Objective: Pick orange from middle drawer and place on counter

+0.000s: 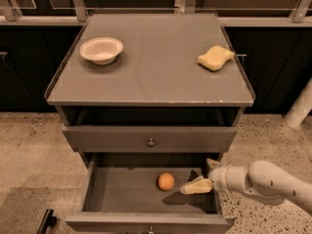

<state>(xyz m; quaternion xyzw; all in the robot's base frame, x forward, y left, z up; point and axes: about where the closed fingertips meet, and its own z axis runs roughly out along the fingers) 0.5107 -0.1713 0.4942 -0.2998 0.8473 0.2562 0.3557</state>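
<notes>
The orange (165, 181) lies on the grey floor of the open middle drawer (122, 191), near its centre. My gripper (202, 176) reaches in from the right, over the drawer's right part. It is open, and its lower pale finger (196, 186) points left, a short gap from the orange without touching it. The counter (156, 67) is the flat grey cabinet top above.
A white bowl (101, 49) sits at the counter's back left. A pale yellow sponge (215, 57) sits at its back right. A partly open drawer with a knob (151, 142) lies above the open drawer. Speckled floor surrounds the cabinet. A white post (300, 108) stands at the right.
</notes>
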